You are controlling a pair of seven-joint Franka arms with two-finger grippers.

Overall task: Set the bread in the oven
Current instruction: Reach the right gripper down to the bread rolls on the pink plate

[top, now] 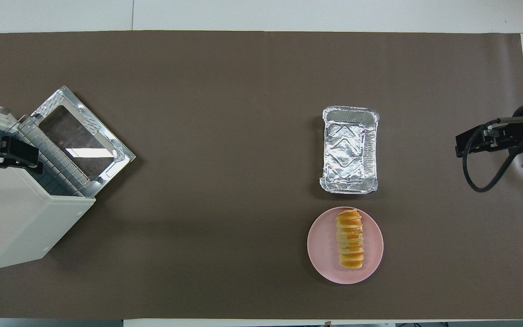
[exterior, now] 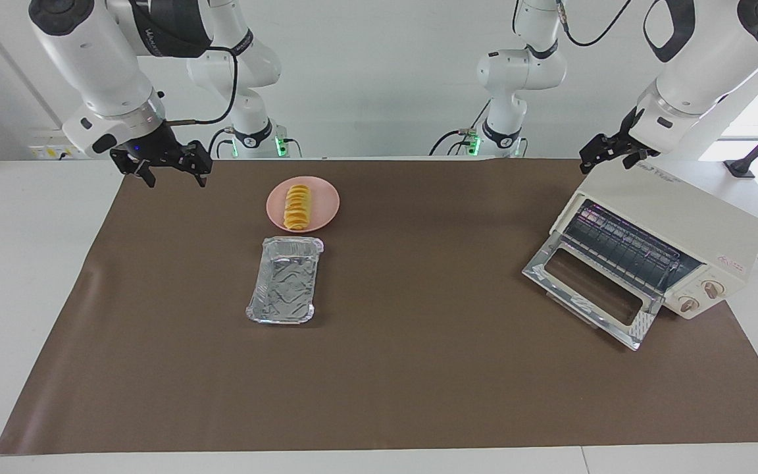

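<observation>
The bread (exterior: 297, 207) lies on a round pink plate (exterior: 326, 205) toward the right arm's end of the table; it also shows in the overhead view (top: 350, 238). The oven (exterior: 682, 217) stands at the left arm's end with its glass door (exterior: 589, 289) dropped open and the wire rack showing; the overhead view shows it too (top: 12, 218). My left gripper (exterior: 609, 158) is open and hangs just over the oven's top. My right gripper (exterior: 176, 179) is open and empty, raised over the mat's edge well off to the side of the foil tray, apart from the bread.
An empty silver foil tray (exterior: 285, 280) lies on the brown mat (exterior: 418, 368) just farther from the robots than the plate. In the overhead view the tray (top: 349, 150) sits lengthwise in line with the plate (top: 320, 245).
</observation>
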